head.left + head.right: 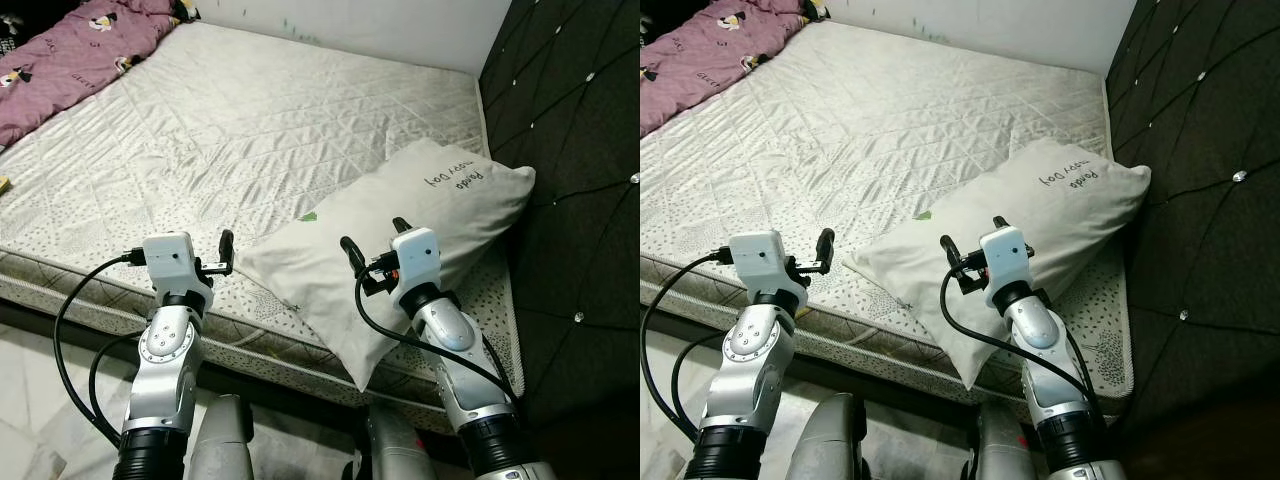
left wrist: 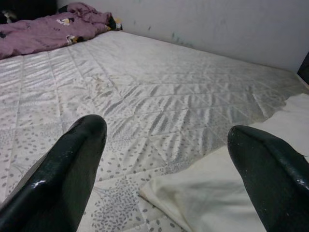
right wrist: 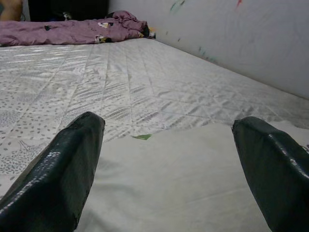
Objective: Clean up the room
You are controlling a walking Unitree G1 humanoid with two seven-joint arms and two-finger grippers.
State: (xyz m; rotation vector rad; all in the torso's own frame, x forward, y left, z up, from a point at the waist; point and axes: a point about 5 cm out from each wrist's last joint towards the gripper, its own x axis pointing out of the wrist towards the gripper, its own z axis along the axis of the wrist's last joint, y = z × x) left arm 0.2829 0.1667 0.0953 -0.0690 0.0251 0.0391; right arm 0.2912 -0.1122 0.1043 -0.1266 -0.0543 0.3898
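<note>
At the far left you had the purple quilt (image 1: 75, 55) bunched along the far corner of the mattress (image 1: 230, 130), well apart from everything else and cut off by the frame edge, so you could not tell how large it was. A small yellowish scrap (image 1: 4, 183) sat at the left edge of the mattress; what it was could not be made out.

Your left hand (image 1: 212, 256) hovered over the near edge of the mattress, fingers spread wide and empty, just beside the pillow's near corner.

Next came the pillow (image 1: 400, 240), lying askew across the near right part of the mattress, one end up against the black tufted headboard (image 1: 570, 150). A little green mark (image 1: 308, 216) showed at its far edge; leaf, print or scrap, you could not say. The writing (image 1: 453, 177) on the case read upside down and only partly.

Your right hand (image 1: 372, 242) hung over the pillow's middle, fingers also wide apart and holding nothing.

The pillow looked soft, light and floppy; pinched mid-panel it would likely sag. A corner or edge seam for each hand seemed the surer hold.
</note>
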